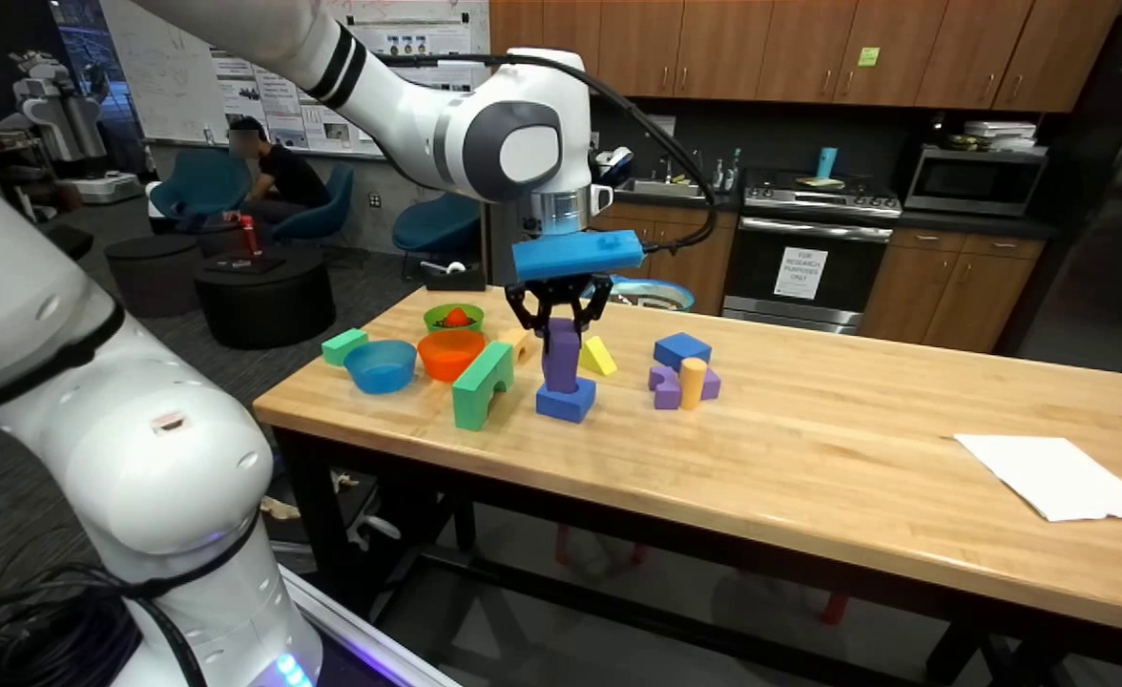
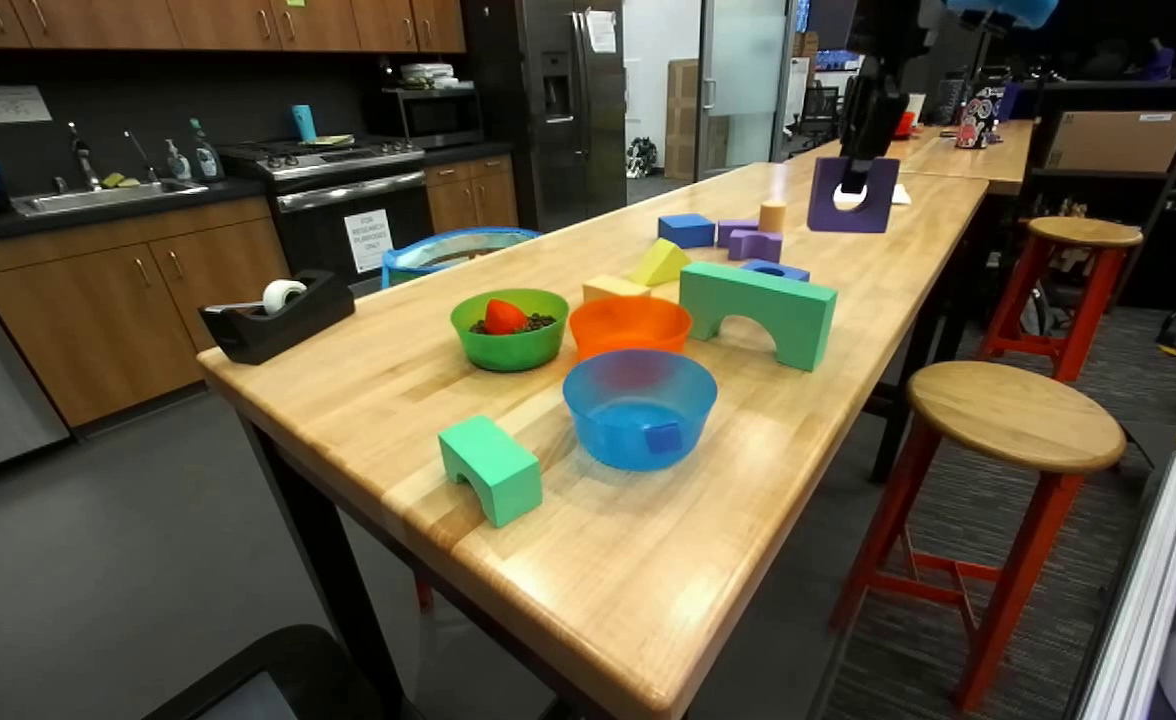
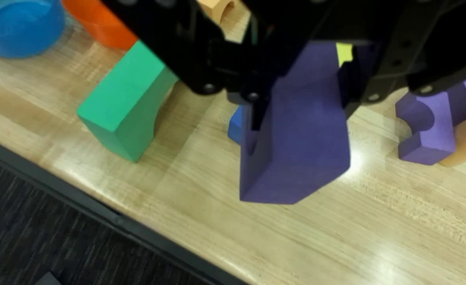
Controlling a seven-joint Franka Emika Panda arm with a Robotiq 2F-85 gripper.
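Hanging between fingers (image 3: 259,114) — matte purple block (image 3: 304,138), straight-edged, holed through.

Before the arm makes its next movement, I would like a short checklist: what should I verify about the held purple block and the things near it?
1. Held purple block apart from the nearest blue block: ok, an exterior view shows a gap.
2. Purple block squarely above that blue block: cannot tell; the wrist view hides most of the blue one.
3. Gripper shut on the purple block: ok, as the wrist view shows.
4. Grip firm enough: cannot tell from pictures.
5. Larger green arch not touching the purple block: ok, they stand apart.
6. Orange cylinder upright: ok.
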